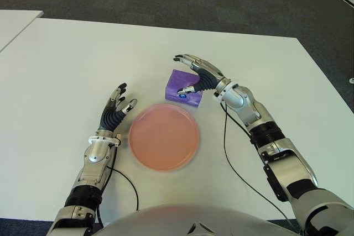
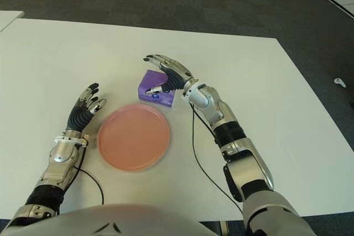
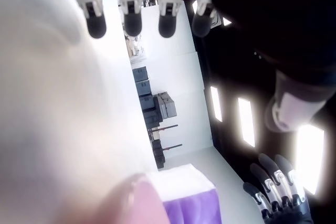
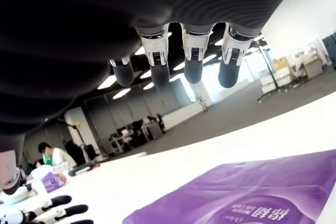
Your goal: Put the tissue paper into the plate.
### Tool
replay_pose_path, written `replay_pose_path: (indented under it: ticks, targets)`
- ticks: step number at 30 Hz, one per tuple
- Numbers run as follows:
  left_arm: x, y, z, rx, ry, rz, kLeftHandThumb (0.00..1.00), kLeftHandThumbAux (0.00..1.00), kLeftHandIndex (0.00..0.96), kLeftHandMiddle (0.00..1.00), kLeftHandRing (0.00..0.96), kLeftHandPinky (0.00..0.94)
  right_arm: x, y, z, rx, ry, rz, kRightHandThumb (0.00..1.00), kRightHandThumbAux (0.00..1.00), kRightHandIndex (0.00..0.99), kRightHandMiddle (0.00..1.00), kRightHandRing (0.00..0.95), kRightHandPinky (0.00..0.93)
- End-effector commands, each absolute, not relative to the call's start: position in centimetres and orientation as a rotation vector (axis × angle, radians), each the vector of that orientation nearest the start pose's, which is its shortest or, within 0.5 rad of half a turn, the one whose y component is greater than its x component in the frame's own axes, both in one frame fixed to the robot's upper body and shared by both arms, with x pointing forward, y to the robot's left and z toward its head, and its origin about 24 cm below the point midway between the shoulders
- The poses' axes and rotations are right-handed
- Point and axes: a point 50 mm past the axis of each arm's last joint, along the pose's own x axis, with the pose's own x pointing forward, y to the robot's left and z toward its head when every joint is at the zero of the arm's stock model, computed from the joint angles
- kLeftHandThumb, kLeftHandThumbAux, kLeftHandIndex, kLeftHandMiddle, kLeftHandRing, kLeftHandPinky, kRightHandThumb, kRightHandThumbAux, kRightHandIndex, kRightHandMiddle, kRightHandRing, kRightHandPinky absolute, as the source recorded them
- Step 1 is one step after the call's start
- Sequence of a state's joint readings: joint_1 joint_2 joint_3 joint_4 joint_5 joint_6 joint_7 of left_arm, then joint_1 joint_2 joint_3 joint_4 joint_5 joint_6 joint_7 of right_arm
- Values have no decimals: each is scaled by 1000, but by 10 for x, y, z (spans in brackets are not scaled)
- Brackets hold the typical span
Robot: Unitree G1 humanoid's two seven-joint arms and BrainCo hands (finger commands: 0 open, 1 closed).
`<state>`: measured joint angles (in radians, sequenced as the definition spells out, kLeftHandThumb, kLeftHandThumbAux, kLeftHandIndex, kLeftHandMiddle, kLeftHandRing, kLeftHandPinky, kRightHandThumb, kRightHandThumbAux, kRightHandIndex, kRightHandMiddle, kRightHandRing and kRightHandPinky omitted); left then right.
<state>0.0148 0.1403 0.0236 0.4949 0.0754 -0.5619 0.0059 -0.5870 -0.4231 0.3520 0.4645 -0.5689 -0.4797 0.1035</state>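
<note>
Pink plate [image 1: 164, 136] lies on the white bench [image 1: 66, 64] low in the frame's centre. Left hand [image 1: 115, 110] shows just left of the plate, fingers spread and holding nothing. Just beyond the plate's upper right rim sits the purple tissue paper pack [image 1: 184, 87]. Right hand [image 1: 200, 75] hovers over the pack's right side, fingers [image 4: 193, 71] apart, not clamped.
</note>
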Motion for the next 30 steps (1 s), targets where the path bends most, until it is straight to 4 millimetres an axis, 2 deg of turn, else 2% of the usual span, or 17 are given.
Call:
replay_pose_path:
  ticks: [1,30]
  targets:
    - [208,186,-45,183,102,-11,0,476,0,0,0,0,334,-115,97,-1146,-461,601,189,478,0,43,0,0]
    - [204,185,-48,189,102,1,0,491,0,0,0,0,353,-120,79,-1212,-336,499,214,484,0,32,0,0]
